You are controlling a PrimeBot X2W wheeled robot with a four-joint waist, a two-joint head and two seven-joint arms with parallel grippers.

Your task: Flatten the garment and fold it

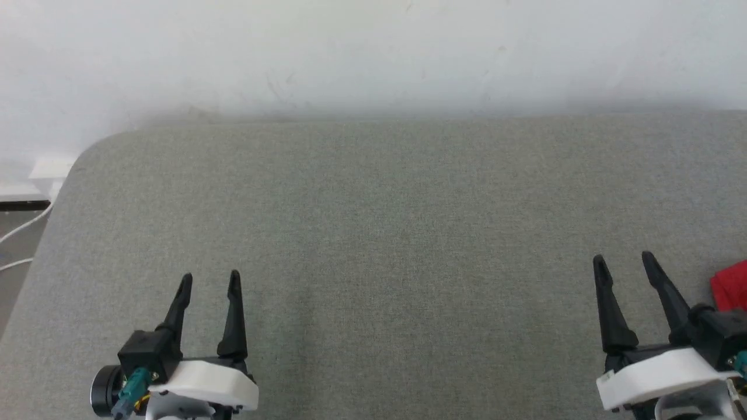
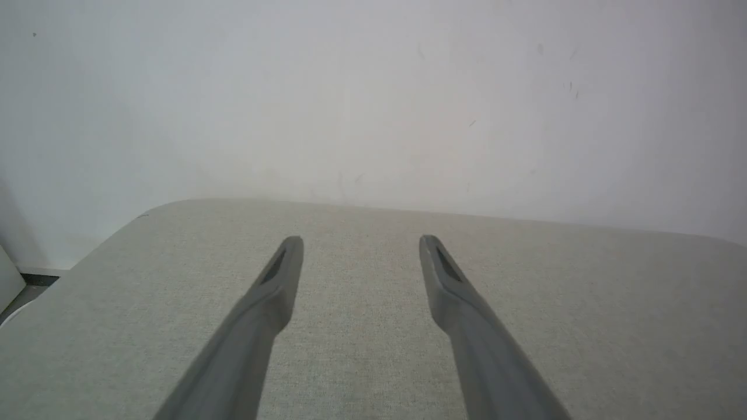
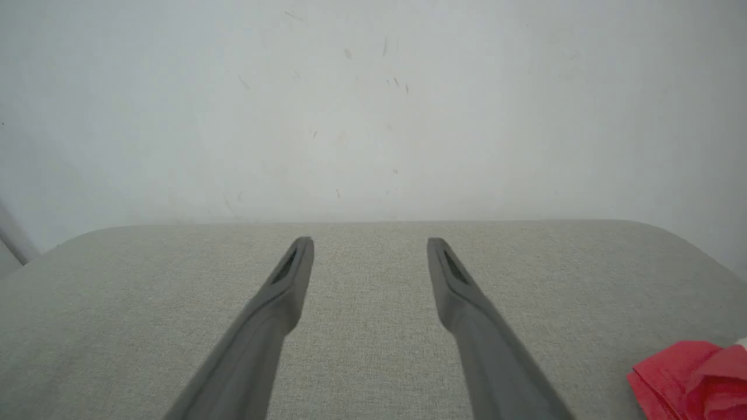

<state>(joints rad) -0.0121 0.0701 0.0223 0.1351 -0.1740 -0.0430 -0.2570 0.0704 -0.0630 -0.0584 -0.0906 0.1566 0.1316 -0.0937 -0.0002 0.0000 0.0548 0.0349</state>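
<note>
A small red part of the garment (image 1: pixel 729 289) shows at the right edge of the head view, lying on the grey padded table (image 1: pixel 385 233); most of it is cut off by the frame. In the right wrist view the red garment (image 3: pixel 691 379) lies at the lower right corner. My right gripper (image 1: pixel 623 261) stands open just left of it, apart from the cloth, with nothing between its fingers (image 3: pixel 274 309). Near the front left of the table my left gripper (image 1: pixel 210 279) is open and holds nothing; its fingers (image 2: pixel 274 291) hover over bare fabric.
A white wall (image 1: pixel 373 52) rises behind the table's far edge. The table's rounded far left corner (image 1: pixel 93 151) drops off to the floor, where white cables (image 1: pixel 23 230) run. The grey surface stretches wide between the two grippers.
</note>
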